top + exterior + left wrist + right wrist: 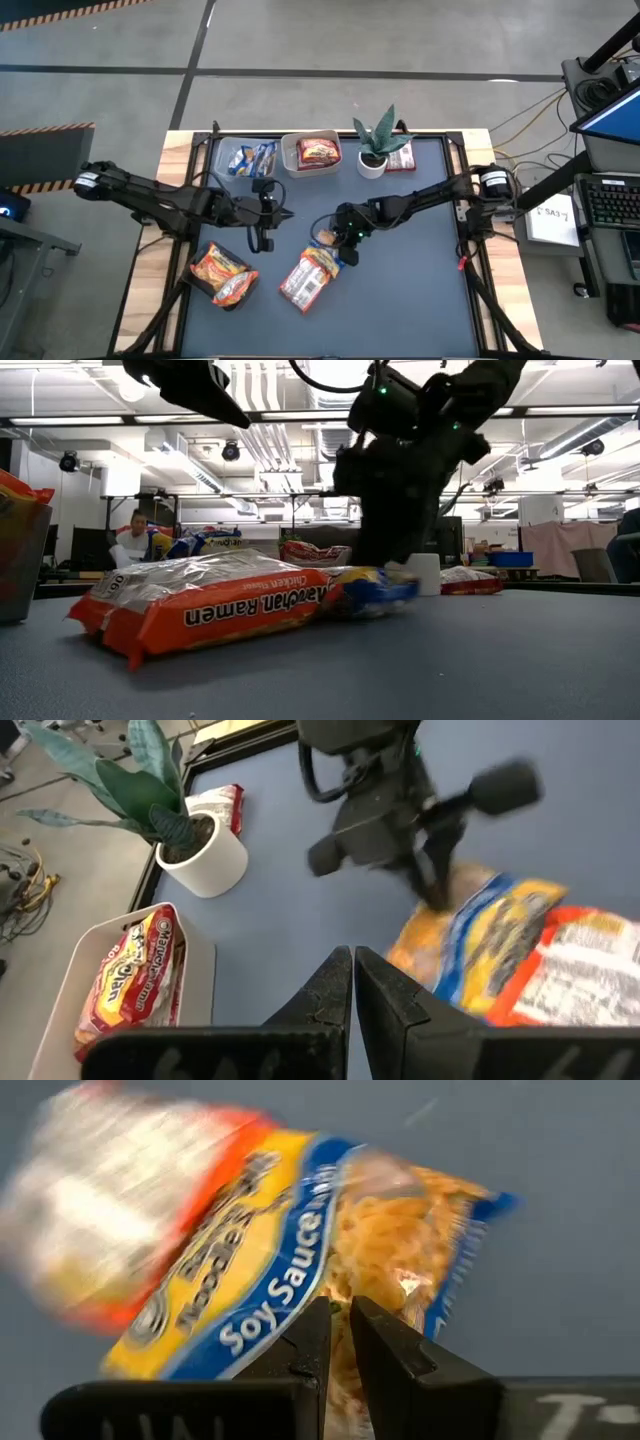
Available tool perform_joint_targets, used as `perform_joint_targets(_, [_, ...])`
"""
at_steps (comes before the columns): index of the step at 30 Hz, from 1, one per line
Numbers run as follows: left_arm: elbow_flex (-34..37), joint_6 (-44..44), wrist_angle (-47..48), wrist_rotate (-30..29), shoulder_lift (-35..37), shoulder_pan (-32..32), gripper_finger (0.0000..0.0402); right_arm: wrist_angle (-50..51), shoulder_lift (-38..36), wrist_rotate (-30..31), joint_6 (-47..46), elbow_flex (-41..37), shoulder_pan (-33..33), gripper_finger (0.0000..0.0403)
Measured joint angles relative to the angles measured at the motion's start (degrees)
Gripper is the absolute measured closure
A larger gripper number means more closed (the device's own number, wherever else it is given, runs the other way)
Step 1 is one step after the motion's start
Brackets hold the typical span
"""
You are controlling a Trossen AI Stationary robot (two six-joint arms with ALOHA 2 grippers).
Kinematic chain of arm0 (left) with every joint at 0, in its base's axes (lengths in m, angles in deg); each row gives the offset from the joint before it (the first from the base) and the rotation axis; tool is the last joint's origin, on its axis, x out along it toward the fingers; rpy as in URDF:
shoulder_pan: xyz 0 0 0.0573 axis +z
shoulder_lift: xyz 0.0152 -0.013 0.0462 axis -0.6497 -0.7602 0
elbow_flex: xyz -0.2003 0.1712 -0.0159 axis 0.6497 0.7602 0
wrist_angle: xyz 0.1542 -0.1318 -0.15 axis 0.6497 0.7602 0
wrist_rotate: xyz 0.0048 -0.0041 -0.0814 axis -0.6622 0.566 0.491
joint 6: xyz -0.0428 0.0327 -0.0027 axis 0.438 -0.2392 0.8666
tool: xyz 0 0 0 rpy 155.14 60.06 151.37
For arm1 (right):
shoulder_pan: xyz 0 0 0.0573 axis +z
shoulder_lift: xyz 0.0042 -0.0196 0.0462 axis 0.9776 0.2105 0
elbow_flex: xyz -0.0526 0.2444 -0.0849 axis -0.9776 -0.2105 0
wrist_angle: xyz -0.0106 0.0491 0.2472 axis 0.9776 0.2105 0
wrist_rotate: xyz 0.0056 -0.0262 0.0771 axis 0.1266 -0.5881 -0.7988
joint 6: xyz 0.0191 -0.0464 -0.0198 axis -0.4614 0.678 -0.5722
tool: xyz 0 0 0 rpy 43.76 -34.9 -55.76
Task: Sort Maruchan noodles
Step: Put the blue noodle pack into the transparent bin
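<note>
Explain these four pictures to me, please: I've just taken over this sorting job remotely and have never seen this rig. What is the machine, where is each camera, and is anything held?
It is a two-armed robot at a dark-topped table. One camera looks straight down, one sits at table height, and one rides on each wrist.

The right gripper is pinched shut on a blue-yellow noodle packet, which lies partly over an orange packet mid-table. The left gripper is shut and empty, waiting near the table's middle.

Along the far edge are a tub with blue packets, a tub with a red packet, a potted plant and another red packet beside it. Two more orange packets lie near the front left.
</note>
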State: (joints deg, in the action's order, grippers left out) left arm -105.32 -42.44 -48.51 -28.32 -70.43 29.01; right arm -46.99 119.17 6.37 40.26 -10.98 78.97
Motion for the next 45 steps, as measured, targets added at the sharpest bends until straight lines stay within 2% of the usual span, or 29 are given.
perform_joint_targets(4, [0.0, 2.0, -1.2, 0.0, -0.9, 0.0, 0.0402, -7.1, 1.3, 12.3, 3.3, 0.0, -2.4, 0.0365])
perform_joint_targets(7, [0.0, 3.0, -1.4, 0.7, -2.1, 0.0, 0.0402, -13.8, 1.6, 16.4, 4.6, 0.2, -4.0, 0.0365])
perform_joint_targets(10, [0.4, 4.7, -1.6, 0.9, -3.3, 0.0, 0.0402, -18.0, 1.2, 16.4, 4.0, 0.5, -4.5, 0.0365])
perform_joint_targets(13, [1.4, 6.5, -1.7, 1.0, -4.7, -0.1, 0.0402, -16.2, 0.0, 16.1, 3.9, 0.5, -4.5, 0.0365])
perform_joint_targets(18, [5.4, 8.3, -4.8, 1.0, -5.7, -0.1, 0.0402, -8.5, -3.2, 15.6, 0.7, 0.5, -3.7, 0.0365])
perform_joint_targets(24, [9.9, 8.2, -17.7, 2.4, -6.1, 0.0, 0.0402, 1.9, -8.5, 15.7, -1.9, 0.0, -2.5, 0.0365])
perform_joint_targets(28, [11.0, 9.6, -21.7, 2.2, -7.2, 0.0, 0.0402, 6.9, -12.2, 15.7, -5.2, -1.7, -1.6, 0.0365])
perform_joint_targets(33, [10.7, 9.9, -21.6, 1.8, -10.1, 0.3, 0.0402, 5.3, -15.4, 15.6, -9.6, -5.6, -1.0, 0.0365])
perform_joint_targets(36, [9.2, 10.2, -22.3, 3.5, -13.3, 0.5, 0.0402, 4.3, -15.9, 15.7, -11.6, -7.3, -1.1, 0.0365])
perform_joint_targets(45, [6.4, 7.8, -22.1, 5.5, -22.1, 4.6, 0.0402, -3.0, -14.7, 16.0, -18.1, -9.2, -2.3, 0.0362])
